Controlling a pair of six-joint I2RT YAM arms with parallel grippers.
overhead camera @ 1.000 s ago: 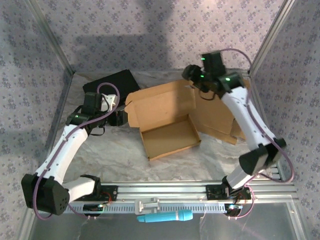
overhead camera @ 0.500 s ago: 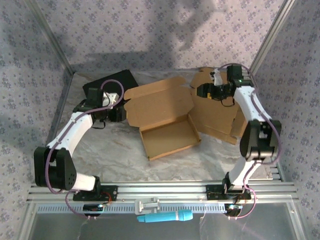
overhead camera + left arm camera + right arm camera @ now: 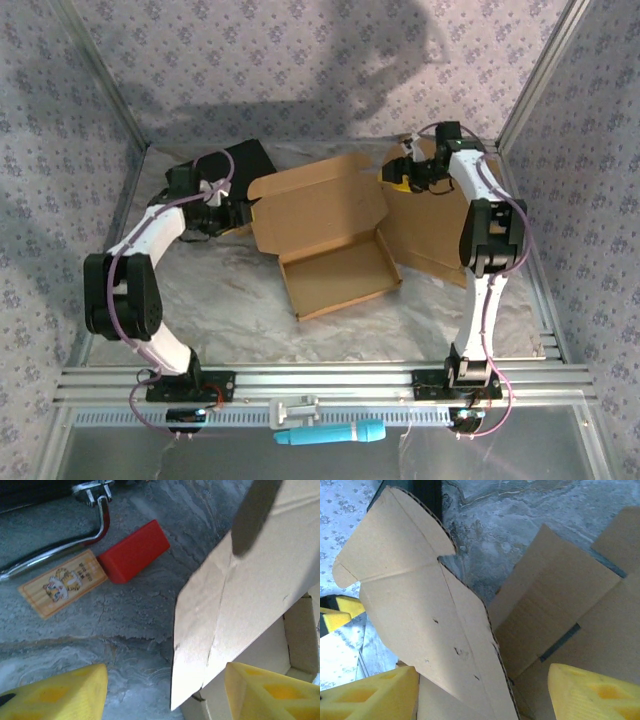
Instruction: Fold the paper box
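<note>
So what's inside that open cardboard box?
Nothing visible: the paper box has a bare cardboard floor. A thin strip just behind its near wall is covered from the top camera.

**Cropped, covered, blurred**

Too blurred to name: dark streak (image 3: 255, 515) over the paper box (image 3: 240, 610). Cut by the bottom edge in the left wrist view: yellow fingertips (image 3: 55, 692). Half covered from above: flat cardboard (image 3: 435, 235) behind the box, black slab (image 3: 240, 162) under the left arm (image 3: 160, 225).

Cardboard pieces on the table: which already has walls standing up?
The middle paper box; its tray has raised walls, while the sheet on the right lies flat.
</note>
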